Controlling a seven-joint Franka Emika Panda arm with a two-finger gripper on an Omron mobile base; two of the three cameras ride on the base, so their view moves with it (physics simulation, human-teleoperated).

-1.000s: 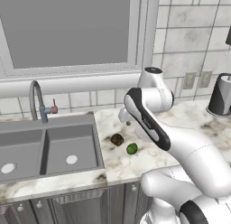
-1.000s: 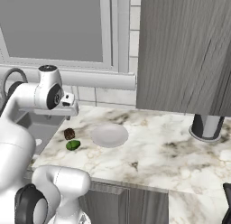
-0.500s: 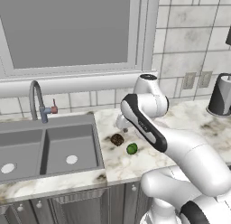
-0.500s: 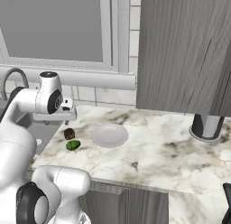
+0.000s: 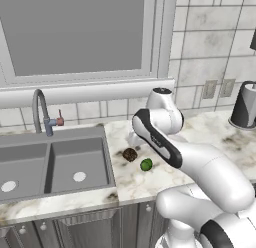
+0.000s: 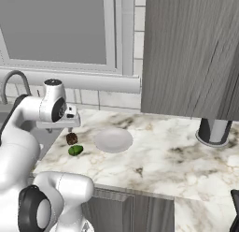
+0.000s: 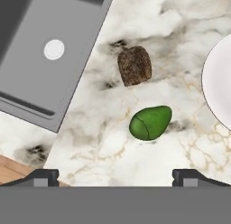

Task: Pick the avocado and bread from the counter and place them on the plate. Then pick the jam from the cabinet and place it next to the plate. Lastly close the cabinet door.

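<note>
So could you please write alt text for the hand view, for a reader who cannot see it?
Looking down from above the open gripper, a green avocado lies on the white marble counter, with the dark brown bread apart just beyond it. The white plate shows at one edge and the grey sink at the other.

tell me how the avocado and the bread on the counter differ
The avocado is glossy green and smooth; the bread is dark brown and rough. The avocado is egg-shaped, lying on its side, while the bread is a blockier lump. In the right base view the bread sits farther back on the counter, the avocado nearer the front edge. Both are similar in size, lie apart between sink and plate, and neither is gripped.
</note>
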